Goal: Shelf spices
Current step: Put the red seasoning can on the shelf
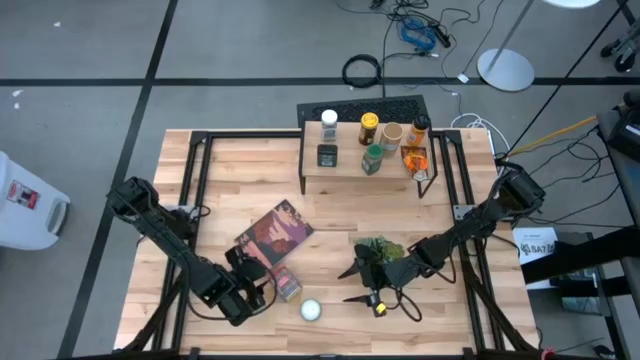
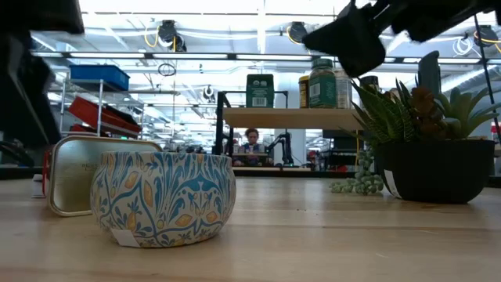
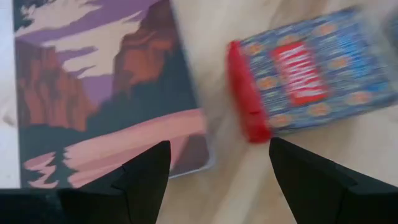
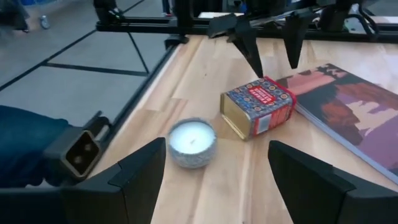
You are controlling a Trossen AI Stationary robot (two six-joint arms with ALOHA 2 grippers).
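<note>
Both grippers are spread wide with nothing in them. The left gripper hovers over a red-edged spice tin lying beside the book; the right gripper hangs nearby. Other spices sit on the shelf.

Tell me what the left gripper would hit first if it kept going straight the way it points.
Probably the red-topped patterned tin lying on its side: the open left gripper points between it and the picture book. Depth is unclear, so it may meet bare table first.
</note>
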